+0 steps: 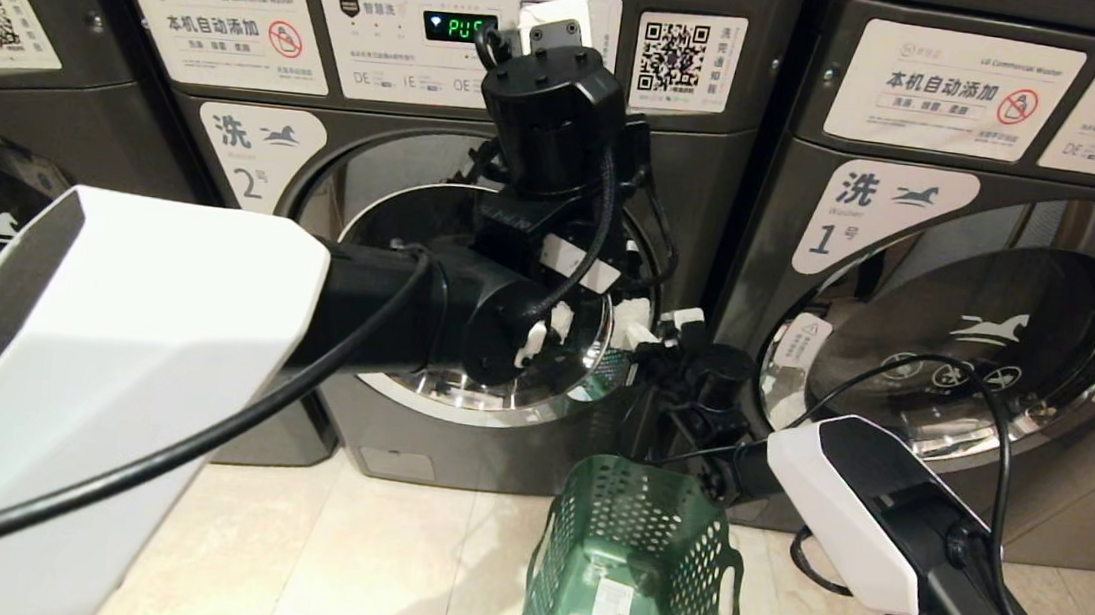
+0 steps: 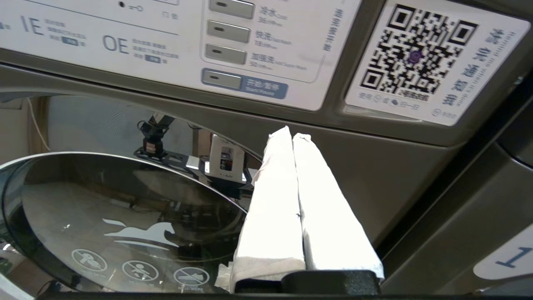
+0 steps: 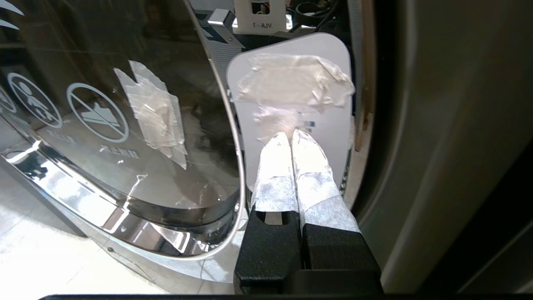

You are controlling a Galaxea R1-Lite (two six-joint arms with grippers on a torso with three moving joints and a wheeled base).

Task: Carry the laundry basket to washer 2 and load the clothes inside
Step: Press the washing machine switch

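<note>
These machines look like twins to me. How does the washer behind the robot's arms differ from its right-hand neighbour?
Washer 2 is labelled 2, washer 1 is labelled 1. The left arm hides much of washer 2's door; washer 1's shows nearly whole. Both are dark grey, with chrome-rimmed round doors and horse logos.

Dark green laundry basket [image 1: 632, 577] stands on the floor before grey washer 2 [image 1: 717, 213].
</note>
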